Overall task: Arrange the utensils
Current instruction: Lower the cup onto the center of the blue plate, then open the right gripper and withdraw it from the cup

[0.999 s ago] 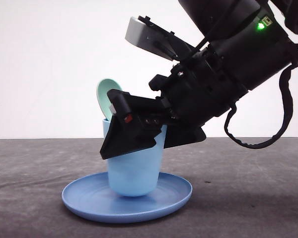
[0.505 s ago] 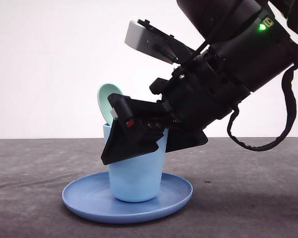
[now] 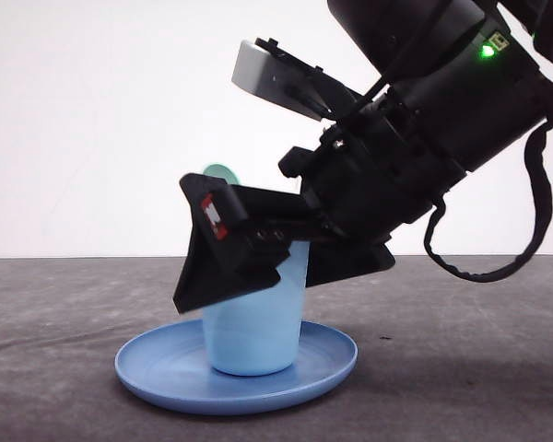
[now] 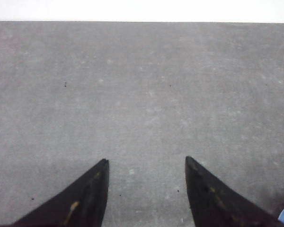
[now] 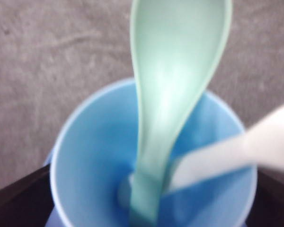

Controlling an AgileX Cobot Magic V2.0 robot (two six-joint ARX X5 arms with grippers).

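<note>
While right gripper (image 3: 223, 267) straddles cup (image 3: 253, 327) on plate (image 3: 166, 373), grip unclear; left gripper (image 4: 146, 163) wide.

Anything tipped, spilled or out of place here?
Nothing stands out. The light blue plastic cup stands upright on the round blue plate, with the mint-green plastic spoon and white plastic fork standing inside it. The right gripper flanks the cup.

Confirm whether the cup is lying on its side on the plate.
No: in the front view the cup stands upright on the plate, with the spoon sticking up out of it.
</note>
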